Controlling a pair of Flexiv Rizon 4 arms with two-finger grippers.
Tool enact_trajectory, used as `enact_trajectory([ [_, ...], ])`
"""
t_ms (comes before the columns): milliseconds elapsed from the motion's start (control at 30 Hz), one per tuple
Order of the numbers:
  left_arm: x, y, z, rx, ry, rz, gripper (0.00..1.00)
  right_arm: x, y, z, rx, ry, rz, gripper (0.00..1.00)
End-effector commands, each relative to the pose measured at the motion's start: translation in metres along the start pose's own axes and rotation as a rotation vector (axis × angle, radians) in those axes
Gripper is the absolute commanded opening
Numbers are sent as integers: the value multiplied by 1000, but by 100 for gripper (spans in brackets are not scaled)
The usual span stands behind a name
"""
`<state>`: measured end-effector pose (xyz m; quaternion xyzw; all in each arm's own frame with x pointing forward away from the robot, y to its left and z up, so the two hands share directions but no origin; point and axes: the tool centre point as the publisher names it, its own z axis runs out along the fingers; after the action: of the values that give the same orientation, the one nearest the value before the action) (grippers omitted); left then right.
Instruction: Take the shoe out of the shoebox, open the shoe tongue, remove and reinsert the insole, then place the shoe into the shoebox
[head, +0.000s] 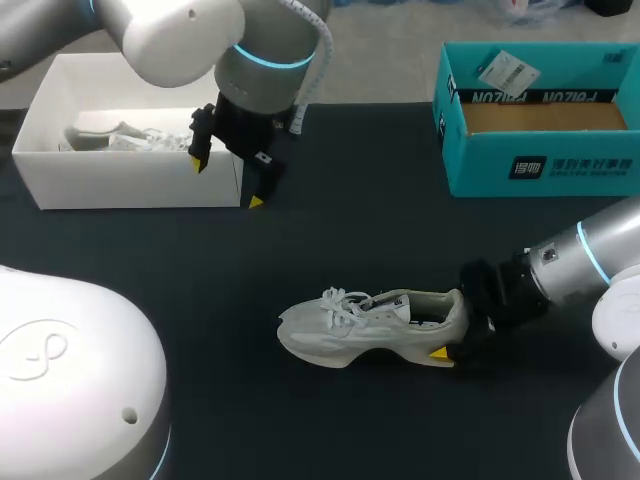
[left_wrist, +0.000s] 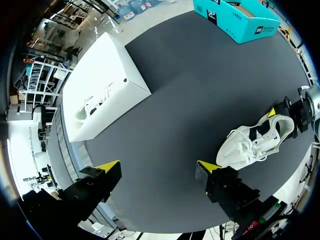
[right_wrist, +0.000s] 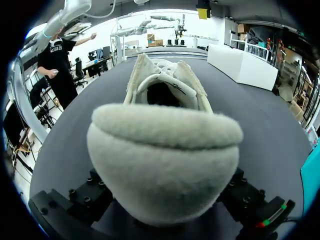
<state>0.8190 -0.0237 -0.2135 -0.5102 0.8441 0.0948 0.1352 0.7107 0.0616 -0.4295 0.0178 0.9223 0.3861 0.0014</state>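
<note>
Head view: the shoe (head: 370, 325) lies on the table (head: 300, 250), toe toward 9 o'clock and heel toward 3. There the right end effector (head: 456, 328) seems clamped on the heel (far finger hidden). The left end effector (head: 227, 182), spread wide, hangs well apart, with the shoe at its 5 o'clock.
</note>
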Motion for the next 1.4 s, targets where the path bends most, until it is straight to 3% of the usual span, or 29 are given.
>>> enact_trajectory([
  [33,1,0,0,-2,-1,-1,100,0,0,3,2,-1,0,0],
  [167,1,0,0,-2,-1,-1,100,0,0,3,2,-1,0,0],
  [267,23,-3,2,-15,-59,-38,100,0,0,3,2,-1,0,0],
  [367,40,-1,3,25,-59,-112,100,0,0,3,2,-1,0,0],
  [767,95,17,6,131,14,-318,100,0,0,3,2,-1,0,0],
  [1000,140,16,5,113,93,-288,100,0,0,3,2,-1,0,0],
  [1233,198,-3,19,65,91,-195,100,0,0,3,2,-1,0,0],
  [1400,229,-11,17,130,158,-179,100,0,0,3,2,-1,0,0],
])
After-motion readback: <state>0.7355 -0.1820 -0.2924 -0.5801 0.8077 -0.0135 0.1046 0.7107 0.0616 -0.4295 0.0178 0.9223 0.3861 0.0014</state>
